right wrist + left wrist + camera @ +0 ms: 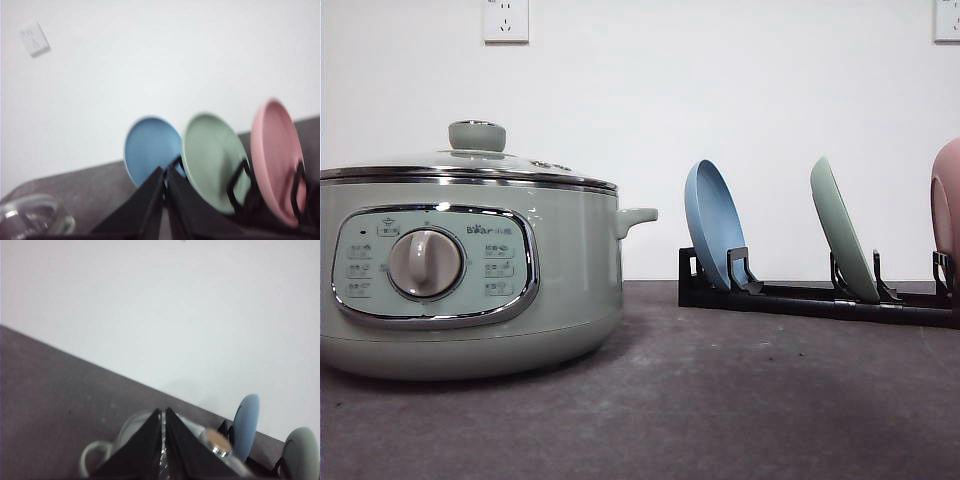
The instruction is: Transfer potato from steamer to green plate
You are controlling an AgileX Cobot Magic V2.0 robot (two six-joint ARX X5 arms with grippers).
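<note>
Steamer (470,280) on table's (720,400) left, lid on; potato unseen; green plate (843,243) upright in black rack (800,298) between blue plate (714,225) and pink dish (947,205); left gripper (163,412), right gripper (165,171) fingertips together, holding nothing.

Left pincer (163,450): two matte black fingers (142,447), wedge-shaped, broad at base & tapering to narrow tips; flat plain faces, straight edges, thin pale seam between them. No cables, screws or markings were visible. Right pincer (165,207): same build, two black tapered fingers (145,210), smooth & unmarked, w/ a slim light gap down the middle. Pic was a bit blurred, so finer surface detail couldn't be made out.
</note>
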